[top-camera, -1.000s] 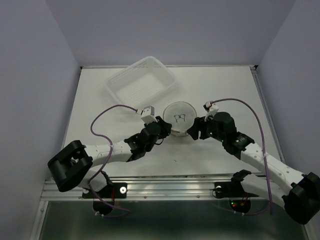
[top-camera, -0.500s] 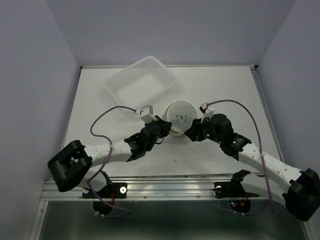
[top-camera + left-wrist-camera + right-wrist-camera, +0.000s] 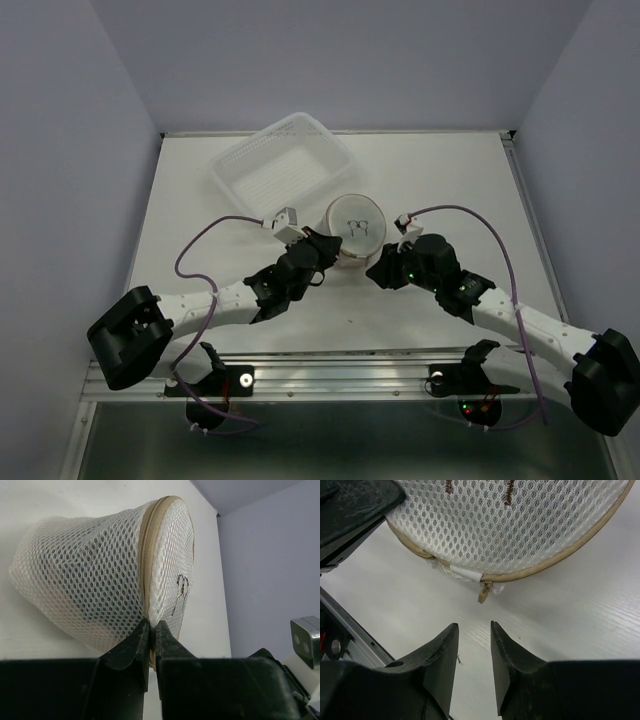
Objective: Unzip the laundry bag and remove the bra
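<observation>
The round white mesh laundry bag point(image 3: 352, 228) with a tan rim and a small dark bra outline stands tipped on the table's middle. My left gripper point(image 3: 151, 624) is shut on the bag's tan zip rim point(image 3: 145, 570) at its lower edge. My right gripper point(image 3: 474, 626) is open and empty, just below the small tan zip pull point(image 3: 483, 594) that hangs from the bag point(image 3: 510, 525); the fingers do not touch it. Dark shapes show faintly through the mesh point(image 3: 85, 575). The bra itself is hidden.
A rectangular white plastic basket point(image 3: 282, 166) sits at the back left, just behind the bag. Both arms point(image 3: 220, 300) meet at the bag from left and right. Purple cables loop beside each wrist. Bare white table point(image 3: 450, 170) lies at the back right.
The bag has been tipped up and shifted slightly back by my left gripper. My right gripper has moved left, in under the bag's near rim.
</observation>
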Motion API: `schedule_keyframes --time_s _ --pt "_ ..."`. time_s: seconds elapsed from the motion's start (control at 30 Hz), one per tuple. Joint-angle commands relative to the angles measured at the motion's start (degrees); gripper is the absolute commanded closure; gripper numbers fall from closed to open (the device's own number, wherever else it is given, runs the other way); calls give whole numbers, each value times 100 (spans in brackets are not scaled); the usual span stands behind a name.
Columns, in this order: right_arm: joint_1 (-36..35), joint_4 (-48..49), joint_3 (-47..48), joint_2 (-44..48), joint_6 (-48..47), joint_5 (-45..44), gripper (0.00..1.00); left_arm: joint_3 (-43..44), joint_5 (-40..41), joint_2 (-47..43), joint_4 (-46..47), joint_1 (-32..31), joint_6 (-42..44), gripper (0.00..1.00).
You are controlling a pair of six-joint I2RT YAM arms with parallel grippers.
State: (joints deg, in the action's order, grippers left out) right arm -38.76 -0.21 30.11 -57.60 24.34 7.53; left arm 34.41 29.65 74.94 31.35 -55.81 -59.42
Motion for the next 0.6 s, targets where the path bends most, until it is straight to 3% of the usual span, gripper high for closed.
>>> schedule_keyframes --time_s 0.0,0.2,0.57 --pt "-61 635 74 -224 202 -138 64 320 287 -49 178 -61 -140 100" --pt "-114 952 65 -427 300 -278 68 320 331 -76 152 -88 -167 100" --pt "-114 1005 223 -673 335 -462 69 329 331 -93 125 -88 -158 100"
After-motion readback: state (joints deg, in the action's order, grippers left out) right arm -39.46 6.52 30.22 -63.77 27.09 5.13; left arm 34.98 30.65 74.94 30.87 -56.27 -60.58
